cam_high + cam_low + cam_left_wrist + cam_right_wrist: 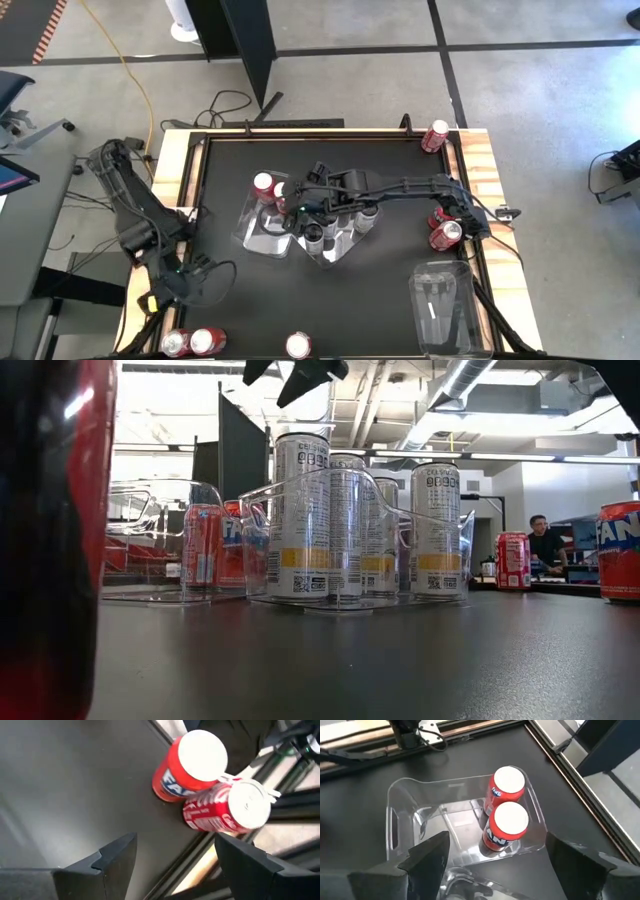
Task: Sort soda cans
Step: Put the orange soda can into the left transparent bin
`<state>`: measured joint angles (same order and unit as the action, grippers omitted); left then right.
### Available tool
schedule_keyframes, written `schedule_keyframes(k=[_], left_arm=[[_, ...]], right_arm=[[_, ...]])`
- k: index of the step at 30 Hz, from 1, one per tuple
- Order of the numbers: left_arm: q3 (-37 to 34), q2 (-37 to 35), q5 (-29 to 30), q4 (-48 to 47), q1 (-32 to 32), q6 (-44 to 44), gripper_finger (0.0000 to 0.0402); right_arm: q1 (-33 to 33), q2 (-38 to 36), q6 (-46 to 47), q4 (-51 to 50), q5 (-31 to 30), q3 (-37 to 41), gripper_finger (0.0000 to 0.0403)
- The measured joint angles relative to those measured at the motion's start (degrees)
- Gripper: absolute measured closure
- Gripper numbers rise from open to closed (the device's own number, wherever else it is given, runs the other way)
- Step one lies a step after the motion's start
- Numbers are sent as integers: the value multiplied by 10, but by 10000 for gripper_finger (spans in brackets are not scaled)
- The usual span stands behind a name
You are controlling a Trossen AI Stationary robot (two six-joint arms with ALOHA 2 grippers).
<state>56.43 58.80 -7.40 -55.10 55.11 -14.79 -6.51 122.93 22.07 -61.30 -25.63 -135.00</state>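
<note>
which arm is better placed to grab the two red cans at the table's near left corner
Left. The left gripper hangs open right by the two red cans, while the right gripper is over the clear tray mid-table.

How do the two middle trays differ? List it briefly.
The red-can tray holds two red cans at one end; the silver-can tray holds silver cans, at least four. The red-can tray's floor is mostly bare; the silver-can tray looks nearly full. Both are clear plastic, side by side, with their cans upright.
</note>
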Motion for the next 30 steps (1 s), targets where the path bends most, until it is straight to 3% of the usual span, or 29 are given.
schedule_keyframes(k=[4, 8, 16, 21, 30], left_arm=[[10, 2, 3, 14, 23, 40, 140], [29, 13, 71, 16, 37, 47, 140], [87, 77, 123, -1, 40, -42, 167], [147, 122, 112, -79, 40, -134, 181], [213, 214, 102, -59, 96, -303, 108]], right_arm=[[-11, 0, 33, 1, -13, 0, 65], [-28, 0, 53, 3, -51, 0, 71], [-62, 0, 53, 6, -116, 0, 72], [-76, 0, 28, 13, -157, 6, 73], [-96, 9, -19, 43, -165, 14, 73]])
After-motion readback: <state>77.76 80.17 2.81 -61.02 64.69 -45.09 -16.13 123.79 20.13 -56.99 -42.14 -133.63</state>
